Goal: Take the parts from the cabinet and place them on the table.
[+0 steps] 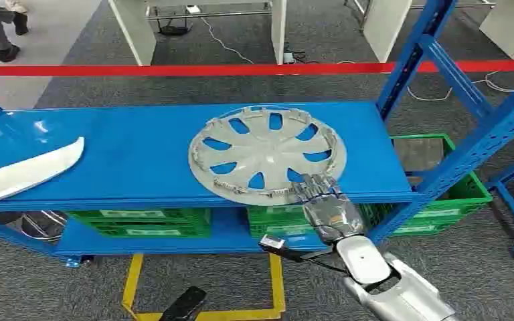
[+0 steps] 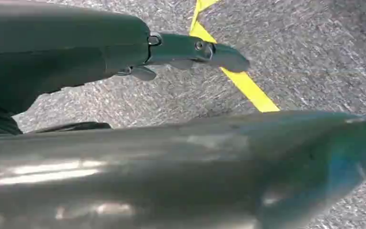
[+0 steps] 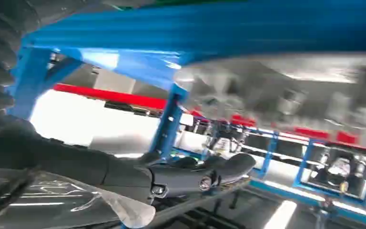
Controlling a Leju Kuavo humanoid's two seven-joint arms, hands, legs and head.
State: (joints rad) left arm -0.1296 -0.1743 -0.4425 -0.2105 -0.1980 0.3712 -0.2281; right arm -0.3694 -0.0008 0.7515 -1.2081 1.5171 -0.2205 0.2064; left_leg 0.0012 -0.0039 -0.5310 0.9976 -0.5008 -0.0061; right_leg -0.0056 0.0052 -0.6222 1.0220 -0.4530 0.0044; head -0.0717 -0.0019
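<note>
A silver hubcap (image 1: 268, 154) lies flat on the blue cabinet shelf (image 1: 140, 160), its near rim at the shelf's front edge. My right hand (image 1: 324, 204) reaches up from below, its fingers laid on the hubcap's near rim. In the right wrist view the hubcap (image 3: 286, 90) is a grey blur, and the right hand's (image 3: 186, 174) thumb stands apart from it. A white curved part (image 1: 27, 172) lies on the shelf's left end. My left hand (image 2: 181, 52) hangs over the grey carpet with nothing in it, fingers extended.
Blue uprights (image 1: 415, 53) frame the cabinet's right side. Green crates (image 1: 140, 221) sit on the lower shelf, another crate (image 1: 442, 194) at the right. A red tape (image 1: 174, 69) runs behind. Yellow lines (image 1: 134, 281) mark the floor. A person's legs (image 1: 3, 27) show far left.
</note>
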